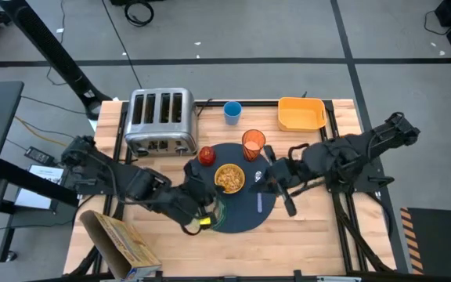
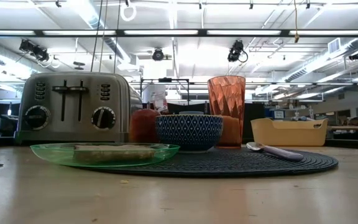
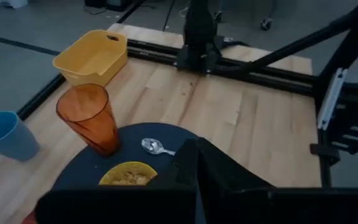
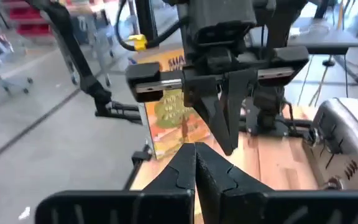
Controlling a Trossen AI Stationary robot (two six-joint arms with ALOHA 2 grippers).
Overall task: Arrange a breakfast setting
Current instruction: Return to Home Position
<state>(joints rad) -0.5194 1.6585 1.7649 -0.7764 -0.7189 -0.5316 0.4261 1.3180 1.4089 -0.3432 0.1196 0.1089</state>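
The round dark-navy mat (image 1: 245, 215) lies mid-table. On it stand the cereal bowl (image 1: 229, 178), the red apple (image 1: 207, 155) and the orange tumbler (image 1: 254, 143). The spoon (image 1: 259, 201) lies on the mat's right part. The green plate (image 2: 104, 153) with the toast slice (image 2: 114, 150) rests half on the mat's near left edge; in the high view my left arm covers most of the plate. My left gripper (image 1: 207, 193) is shut and empty above the plate and bowl. My right gripper (image 1: 261, 178) is shut and empty above the spoon. Neither gripper shows in the low view.
A silver toaster (image 1: 160, 119) stands at the far left, with a small blue cup (image 1: 232, 111) and a yellow bin (image 1: 301, 114) along the far edge. A cereal box (image 1: 120, 239) stands at the near left corner. Bare wood lies at the near right.
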